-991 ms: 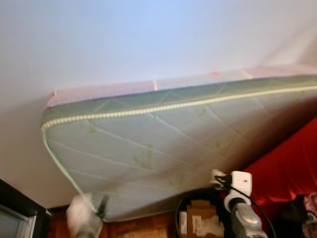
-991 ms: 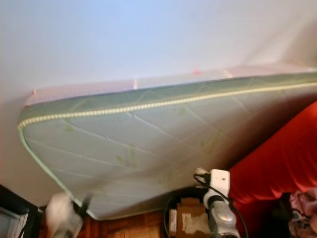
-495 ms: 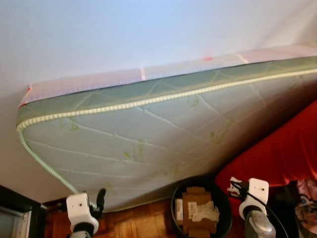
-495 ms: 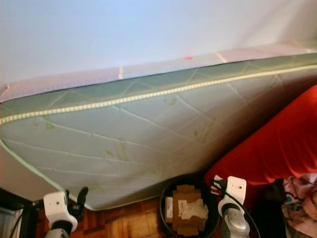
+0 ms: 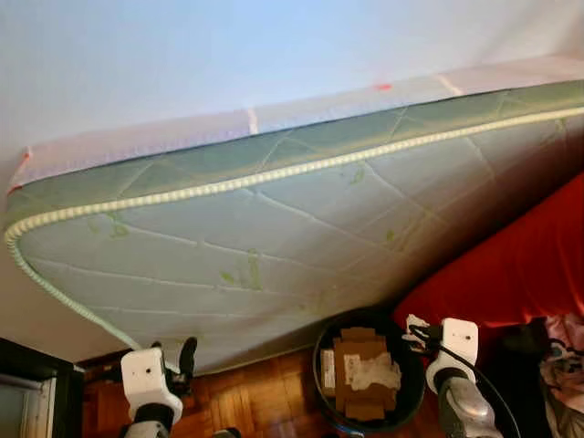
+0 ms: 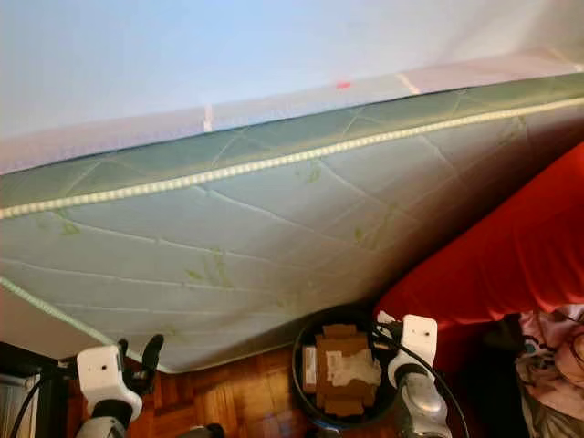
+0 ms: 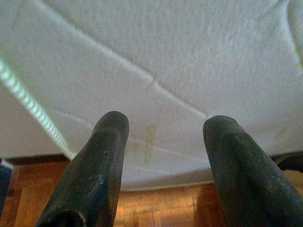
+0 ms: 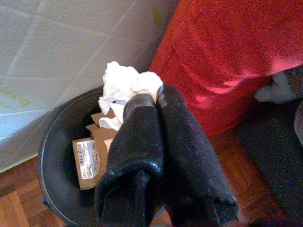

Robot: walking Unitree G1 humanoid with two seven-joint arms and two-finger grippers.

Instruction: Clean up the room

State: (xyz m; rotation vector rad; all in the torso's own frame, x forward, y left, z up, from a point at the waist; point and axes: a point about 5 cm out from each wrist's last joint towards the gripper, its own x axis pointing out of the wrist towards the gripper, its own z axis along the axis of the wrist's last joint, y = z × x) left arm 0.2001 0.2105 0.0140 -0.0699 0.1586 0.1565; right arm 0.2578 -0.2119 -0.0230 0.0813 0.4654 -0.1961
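Observation:
A black round bin [image 5: 325, 402] stands on the wood floor at the mattress's foot, holding cardboard pieces [image 5: 358, 358]. My right gripper [image 8: 155, 94] hangs over the bin [image 8: 57, 156], shut on a crumpled white tissue [image 8: 125, 82] at its fingertips. In the eye views the tissue [image 5: 373, 371] shows at the bin's upper right rim, just left of my right wrist [image 5: 453, 339]. My left gripper [image 7: 165, 122] is open with nothing between its fingers, pointing at the mattress's lower edge; one finger [image 5: 188, 352] shows at lower left.
A large pale green quilted mattress [image 5: 274, 246] leans against the white wall. Red fabric [image 5: 520, 265] covers something at the right, with loose clothes [image 5: 566, 351] below it. Dark furniture [image 5: 32, 392] stands at lower left. Parquet floor [image 5: 265, 406] lies between my arms.
The whole picture has shifted as the camera moved, bringing more of the bin and floor into view. My left arm, blurred a second ago, is now sharp and steady.

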